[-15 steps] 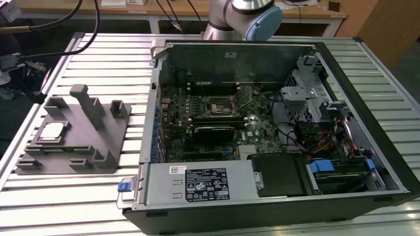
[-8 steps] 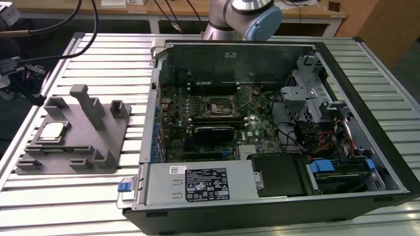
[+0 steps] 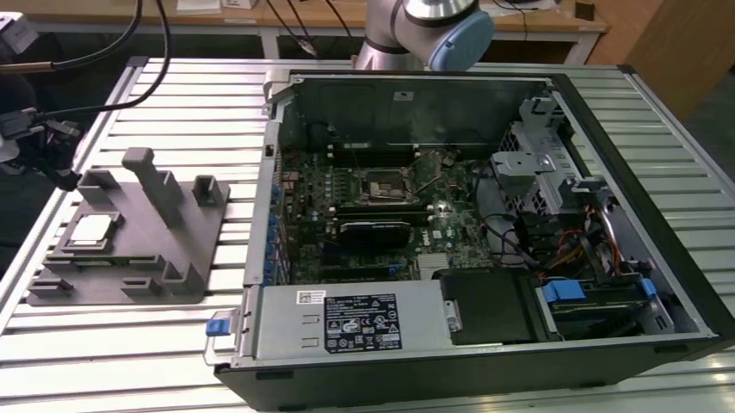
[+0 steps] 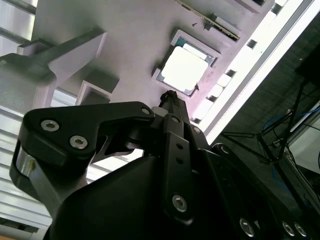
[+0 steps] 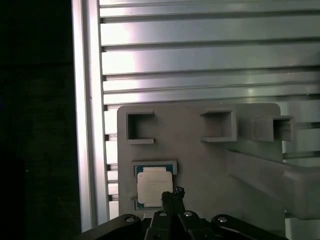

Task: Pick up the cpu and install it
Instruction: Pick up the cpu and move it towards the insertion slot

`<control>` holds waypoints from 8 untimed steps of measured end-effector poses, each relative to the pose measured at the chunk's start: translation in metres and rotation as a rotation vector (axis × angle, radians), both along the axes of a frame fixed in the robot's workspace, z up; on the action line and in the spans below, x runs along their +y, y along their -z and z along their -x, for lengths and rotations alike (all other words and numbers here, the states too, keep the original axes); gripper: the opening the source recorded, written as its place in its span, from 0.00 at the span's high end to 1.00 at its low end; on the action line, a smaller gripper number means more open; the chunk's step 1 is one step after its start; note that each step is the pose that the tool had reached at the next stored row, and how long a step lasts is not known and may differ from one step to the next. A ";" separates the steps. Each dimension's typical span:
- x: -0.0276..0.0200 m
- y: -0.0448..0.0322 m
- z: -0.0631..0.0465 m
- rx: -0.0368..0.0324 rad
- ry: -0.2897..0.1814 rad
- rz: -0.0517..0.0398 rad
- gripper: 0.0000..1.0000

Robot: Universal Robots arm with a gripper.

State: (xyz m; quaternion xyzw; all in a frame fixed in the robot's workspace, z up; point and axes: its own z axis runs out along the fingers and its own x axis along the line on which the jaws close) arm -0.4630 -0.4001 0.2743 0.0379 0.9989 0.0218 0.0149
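Exterior view: the cpu lies in the grey fixture at the exterior view's left.
In the first wrist view we see the gripper just beside the cpu's edge, its tips seemingly pressed together on nothing. We judge an off-centre approach could tilt the chip in its recess. Further right, a skewed seating could damage the socket.

Grey post near the cpu
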 end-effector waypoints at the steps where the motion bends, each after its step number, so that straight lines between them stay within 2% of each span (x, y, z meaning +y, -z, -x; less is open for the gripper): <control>1: -0.0006 0.0011 0.000 0.0000 0.000 0.0000 0.89; 8: -0.0048 0.0073 0.002 -0.0001 0.000 0.0000 0.89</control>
